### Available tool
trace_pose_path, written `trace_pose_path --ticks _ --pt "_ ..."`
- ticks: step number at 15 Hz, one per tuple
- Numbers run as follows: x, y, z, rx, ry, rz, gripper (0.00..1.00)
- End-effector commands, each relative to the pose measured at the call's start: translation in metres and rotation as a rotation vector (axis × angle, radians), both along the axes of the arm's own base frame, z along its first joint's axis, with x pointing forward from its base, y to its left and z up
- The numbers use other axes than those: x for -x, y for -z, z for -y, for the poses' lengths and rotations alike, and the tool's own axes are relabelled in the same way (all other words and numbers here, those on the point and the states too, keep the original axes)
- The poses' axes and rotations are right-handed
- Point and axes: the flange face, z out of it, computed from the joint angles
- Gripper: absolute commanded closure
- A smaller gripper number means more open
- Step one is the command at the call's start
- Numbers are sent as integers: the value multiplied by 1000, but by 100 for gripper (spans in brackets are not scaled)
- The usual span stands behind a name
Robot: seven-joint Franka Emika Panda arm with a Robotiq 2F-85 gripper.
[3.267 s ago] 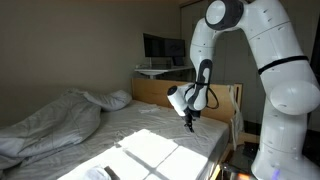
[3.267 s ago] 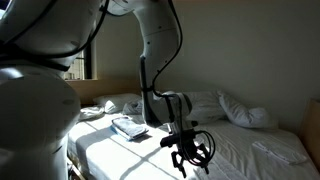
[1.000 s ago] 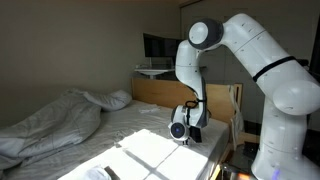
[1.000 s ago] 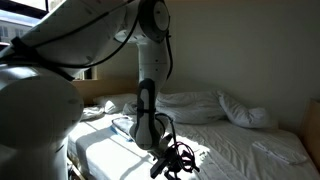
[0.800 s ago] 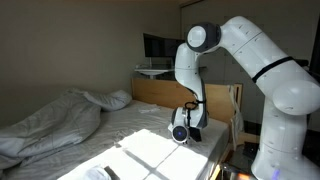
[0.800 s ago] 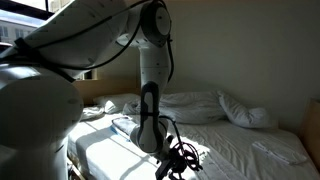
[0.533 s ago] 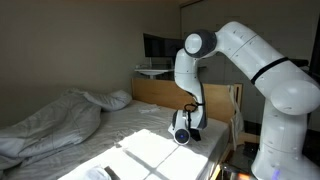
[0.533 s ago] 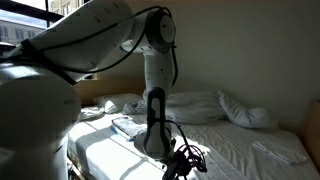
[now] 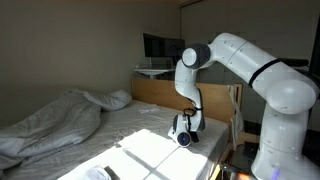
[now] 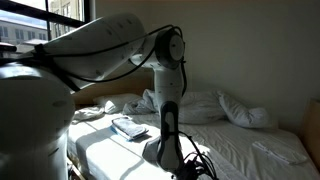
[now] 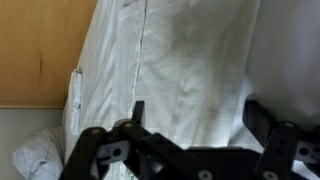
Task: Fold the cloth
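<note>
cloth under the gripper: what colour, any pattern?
Plain white to pale grey, no pattern, lightly wrinkled. The cloth shows best in the wrist view.

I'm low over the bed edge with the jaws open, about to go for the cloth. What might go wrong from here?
1. The gripper hangs with jaws open at the cloth's seamed edge; closing there may catch only the hem, or pinch bedding underneath too.
2. The wooden bed frame stands close beside the gripper in an exterior view; a sideways sweep might strike it.
3. The heaped duvet covers part of the bed; a fold pulled that way may drag against it.
</note>
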Motion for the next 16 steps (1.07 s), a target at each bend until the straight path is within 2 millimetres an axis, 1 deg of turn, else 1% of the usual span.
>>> trace_pose_path --ticks 1,4,9,12,13,14,16 --pt "-6 13 19 -43 -28 -59 0" --pt "-7 15 33 -63 7 -89 0" --pt "-17 12 60 2 65 -72 0" --pt "-19 13 73 20 72 -76 0" --pt "-19 13 75 33 72 -80 25" --pt "-19 13 77 42 71 -81 26" --pt "-17 13 79 64 61 -72 39"
